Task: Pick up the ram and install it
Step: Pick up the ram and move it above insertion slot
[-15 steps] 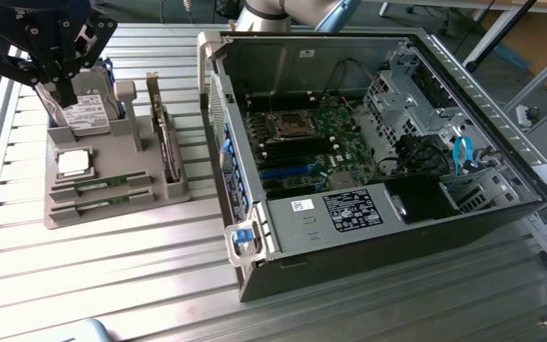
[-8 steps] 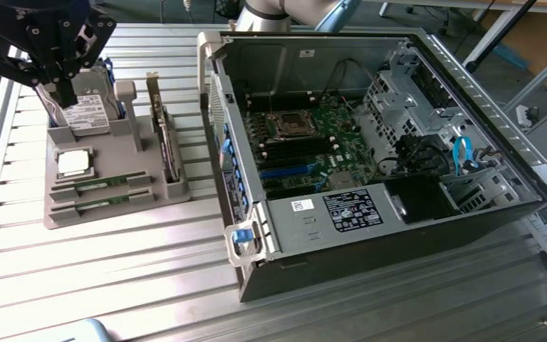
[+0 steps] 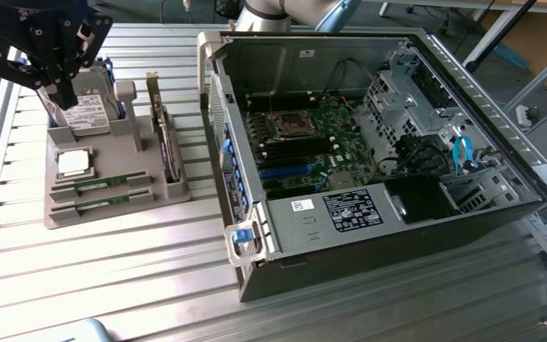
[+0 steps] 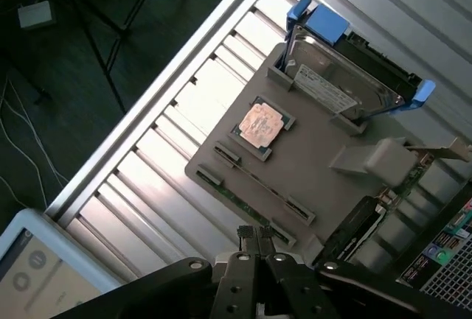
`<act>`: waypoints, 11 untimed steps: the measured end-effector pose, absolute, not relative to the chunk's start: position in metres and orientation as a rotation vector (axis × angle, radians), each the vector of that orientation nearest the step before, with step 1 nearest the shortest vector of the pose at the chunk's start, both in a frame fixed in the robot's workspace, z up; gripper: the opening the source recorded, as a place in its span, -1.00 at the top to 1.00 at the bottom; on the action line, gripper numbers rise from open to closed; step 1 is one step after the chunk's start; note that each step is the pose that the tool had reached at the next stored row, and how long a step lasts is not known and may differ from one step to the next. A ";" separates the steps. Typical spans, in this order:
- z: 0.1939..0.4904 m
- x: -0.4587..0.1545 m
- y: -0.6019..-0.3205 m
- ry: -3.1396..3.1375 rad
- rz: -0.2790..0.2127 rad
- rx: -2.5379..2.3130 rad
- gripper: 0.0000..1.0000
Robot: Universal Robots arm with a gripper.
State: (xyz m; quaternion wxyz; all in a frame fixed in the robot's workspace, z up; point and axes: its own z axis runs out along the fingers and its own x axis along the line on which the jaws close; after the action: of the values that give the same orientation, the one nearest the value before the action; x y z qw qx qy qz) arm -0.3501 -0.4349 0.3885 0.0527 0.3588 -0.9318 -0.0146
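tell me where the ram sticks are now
Both ram sticks lie in slots of the grey holder on the exterior view's left, beside the processor, outside the computer case.

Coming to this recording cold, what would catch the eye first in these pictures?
The open computer case fills the exterior view's right, with its motherboard exposed. On the exterior view's left, a gray parts tray carries a hard drive, a processor chip and two ram sticks lying in their slots. The black gripper hangs above the tray's hard-drive end, shut and empty.
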 end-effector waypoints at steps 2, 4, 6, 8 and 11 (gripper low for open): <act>0.388 -0.350 -0.435 -2.815 -0.042 1.136 0.79; 0.388 -0.350 -0.435 -2.793 -0.039 1.187 0.79; 0.388 -0.350 -0.435 -2.774 -0.036 1.230 0.79; 0.388 -0.350 -0.435 -2.753 -0.034 1.276 0.79; 0.388 -0.350 -0.435 -2.723 -0.030 1.338 0.79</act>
State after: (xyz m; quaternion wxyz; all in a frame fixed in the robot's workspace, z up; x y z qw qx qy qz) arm -0.3501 -0.4349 0.3881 0.0538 0.4403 -0.8962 -0.0098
